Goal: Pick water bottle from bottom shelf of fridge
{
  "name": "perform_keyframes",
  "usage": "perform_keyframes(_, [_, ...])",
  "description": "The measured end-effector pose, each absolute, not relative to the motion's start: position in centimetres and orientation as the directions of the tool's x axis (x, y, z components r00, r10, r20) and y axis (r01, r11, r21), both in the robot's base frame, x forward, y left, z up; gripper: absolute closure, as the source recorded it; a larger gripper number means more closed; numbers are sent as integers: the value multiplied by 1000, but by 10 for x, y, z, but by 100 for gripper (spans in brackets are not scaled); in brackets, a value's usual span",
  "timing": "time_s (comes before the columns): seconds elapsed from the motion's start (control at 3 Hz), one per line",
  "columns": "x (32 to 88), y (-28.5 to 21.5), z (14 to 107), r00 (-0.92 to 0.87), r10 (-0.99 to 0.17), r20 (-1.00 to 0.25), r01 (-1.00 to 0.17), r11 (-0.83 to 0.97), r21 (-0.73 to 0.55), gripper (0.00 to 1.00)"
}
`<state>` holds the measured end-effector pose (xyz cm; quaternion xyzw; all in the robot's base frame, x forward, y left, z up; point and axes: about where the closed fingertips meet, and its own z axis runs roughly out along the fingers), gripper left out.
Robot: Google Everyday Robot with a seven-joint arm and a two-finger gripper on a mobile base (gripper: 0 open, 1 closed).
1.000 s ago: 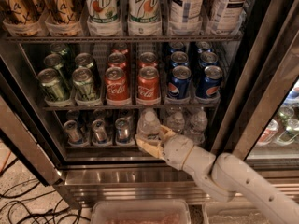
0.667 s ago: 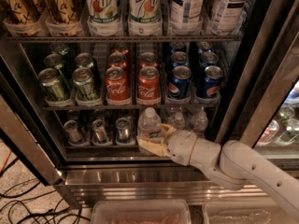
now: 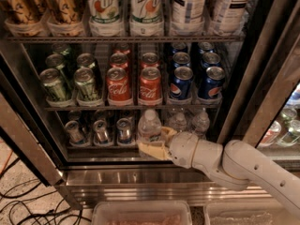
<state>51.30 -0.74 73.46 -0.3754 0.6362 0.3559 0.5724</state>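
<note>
Camera view shows the gripper (image 3: pixel 153 143) reaching into the fridge (image 3: pixel 140 178) from the right, at the front of the bottom shelf (image 3: pixel 89 147). Its tan fingers (image 3: pixel 146 150) are closed around the lower half of the water bottle (image 3: pixel 149 124). That bottle stands upright near the middle of the shelf, with the silver cans (image 3: pixel 100 130) on its left and the other clear bottles (image 3: pixel 189 121) further back on its right. Compared to a second ago, the bottle sits a touch higher and nearer, and the arm's elbow has come up and straightened out a bit. To me that reads as the grab being done and the pull-out just starting. It's not clear of the shelf yet though, so I'd watch the cap against the rack of Coke cans (image 3: pixel 135 84) above.
</note>
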Motion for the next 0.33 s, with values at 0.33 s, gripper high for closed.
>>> perform_keyframes(0.33, [513, -7, 732, -63, -70, -996, -885, 465, 23, 100])
